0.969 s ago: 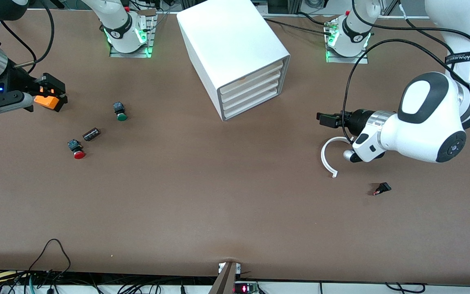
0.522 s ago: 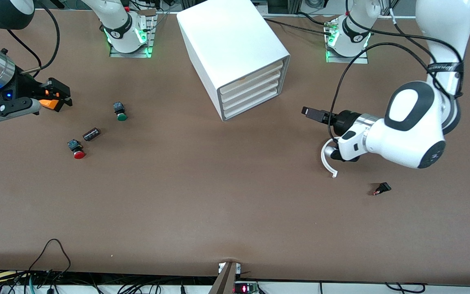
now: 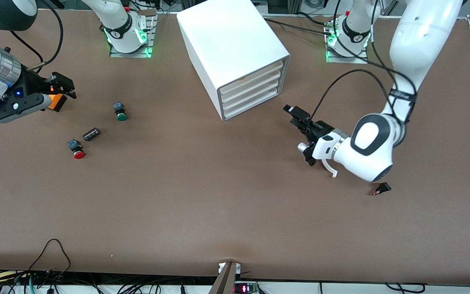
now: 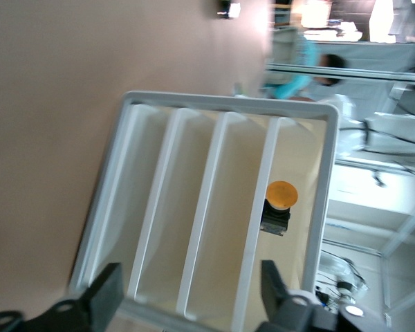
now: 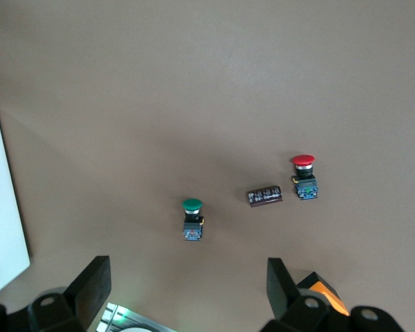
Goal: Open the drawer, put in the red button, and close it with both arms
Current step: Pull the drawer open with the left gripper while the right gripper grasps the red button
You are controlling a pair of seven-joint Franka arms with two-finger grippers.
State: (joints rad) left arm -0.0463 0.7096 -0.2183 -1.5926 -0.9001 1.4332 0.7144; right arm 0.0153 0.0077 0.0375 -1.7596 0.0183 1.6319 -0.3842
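The red button [image 3: 78,152] lies on the table toward the right arm's end; it also shows in the right wrist view [image 5: 304,174]. The white cabinet [image 3: 231,38] stands mid-table with its four cream drawers [image 3: 251,93] open at the front. They fill the left wrist view [image 4: 207,214], and an orange-capped button [image 4: 281,202] shows in one of them. My left gripper [image 3: 295,115] is open and empty in front of the drawers, a short way off; its own view shows it too [image 4: 188,301]. My right gripper [image 3: 65,85] [image 5: 185,287] is open and empty, over the table beside an orange cube.
The orange cube [image 3: 57,101] [image 5: 319,287] lies under the right gripper. A green button [image 3: 120,112] [image 5: 192,220] and a dark cylinder [image 3: 91,134] [image 5: 265,196] lie near the red one. A white curved piece [image 3: 329,166] and a small black part [image 3: 382,188] lie by the left arm.
My left arm has swung toward the cabinet, bringing its gripper closer to the drawer fronts. My right gripper has shifted slightly toward the cabinet. The buttons have not moved.
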